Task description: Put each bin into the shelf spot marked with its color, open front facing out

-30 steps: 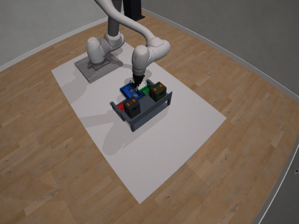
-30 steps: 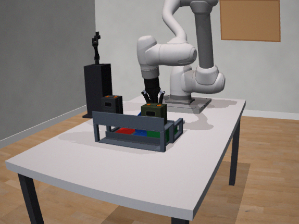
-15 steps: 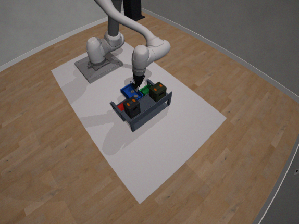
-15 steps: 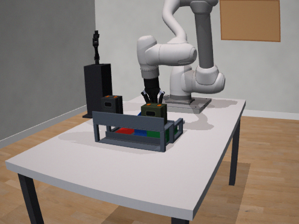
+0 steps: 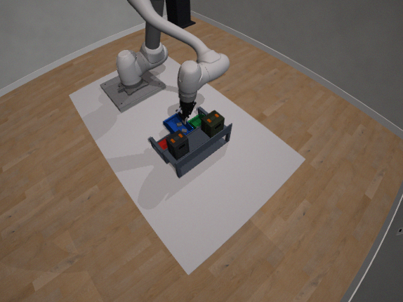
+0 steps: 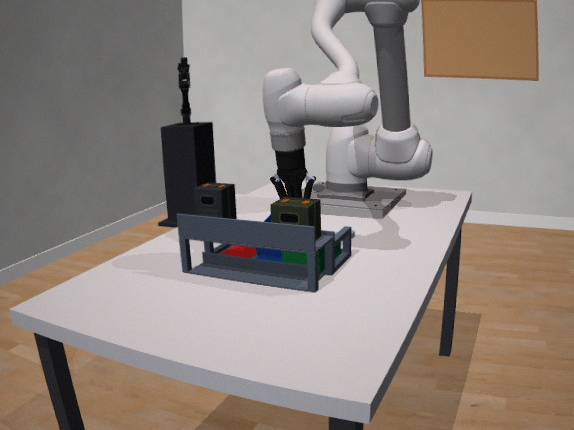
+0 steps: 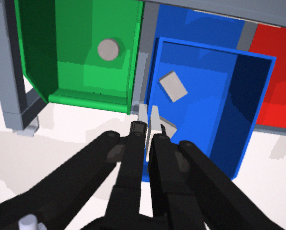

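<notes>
My gripper (image 5: 185, 121) (image 7: 146, 116) is shut on the left side wall of the blue bin (image 5: 171, 121) (image 7: 205, 95). The bin is held at the shelf (image 5: 201, 154) (image 6: 245, 231), its near end outside the opening, and looks tilted. Two grey parts lie in it; a fingertip partly covers one. Beyond the bin the blue mark (image 7: 200, 25) shows. The green bin (image 5: 194, 122) (image 7: 90, 85) stands in the shelf at the left in the wrist view, with a round grey part (image 7: 108, 49) inside. A red surface (image 5: 162, 144) (image 7: 272, 45) shows right of the blue bin; whether bin or mark I cannot tell.
A dark grey box (image 5: 177, 147) (image 6: 215, 203) and an olive box (image 5: 213, 124) (image 6: 295, 215) stand on the shelf's upper board. The upper board is low over the bins. A shelf side frame (image 7: 9, 75) stands close beside the green bin.
</notes>
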Motion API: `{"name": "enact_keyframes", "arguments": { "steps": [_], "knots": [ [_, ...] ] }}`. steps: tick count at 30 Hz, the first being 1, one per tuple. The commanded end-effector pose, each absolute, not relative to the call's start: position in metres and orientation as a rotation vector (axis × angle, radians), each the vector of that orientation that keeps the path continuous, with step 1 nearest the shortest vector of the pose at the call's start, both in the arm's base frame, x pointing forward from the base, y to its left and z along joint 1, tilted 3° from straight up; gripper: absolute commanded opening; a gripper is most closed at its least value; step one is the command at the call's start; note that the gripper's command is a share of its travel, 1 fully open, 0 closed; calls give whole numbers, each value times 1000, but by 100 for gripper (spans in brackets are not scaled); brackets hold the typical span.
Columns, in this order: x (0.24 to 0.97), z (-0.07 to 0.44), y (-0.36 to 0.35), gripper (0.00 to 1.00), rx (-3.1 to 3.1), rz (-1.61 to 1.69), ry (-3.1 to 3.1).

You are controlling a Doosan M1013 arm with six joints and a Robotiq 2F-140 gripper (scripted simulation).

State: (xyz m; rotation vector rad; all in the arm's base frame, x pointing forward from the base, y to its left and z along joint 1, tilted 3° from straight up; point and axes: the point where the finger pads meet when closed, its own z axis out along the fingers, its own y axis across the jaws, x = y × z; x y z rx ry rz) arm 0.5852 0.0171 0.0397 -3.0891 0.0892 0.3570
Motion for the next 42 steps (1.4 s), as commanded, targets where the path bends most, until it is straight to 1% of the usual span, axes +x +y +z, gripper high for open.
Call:
{"name": "enact_keyframes", "arguments": {
  "steps": [1, 42],
  "knots": [
    [586, 40, 17, 10, -3089, 355, 89],
    [590, 39, 17, 10, -3091, 341, 89]
  ]
}}
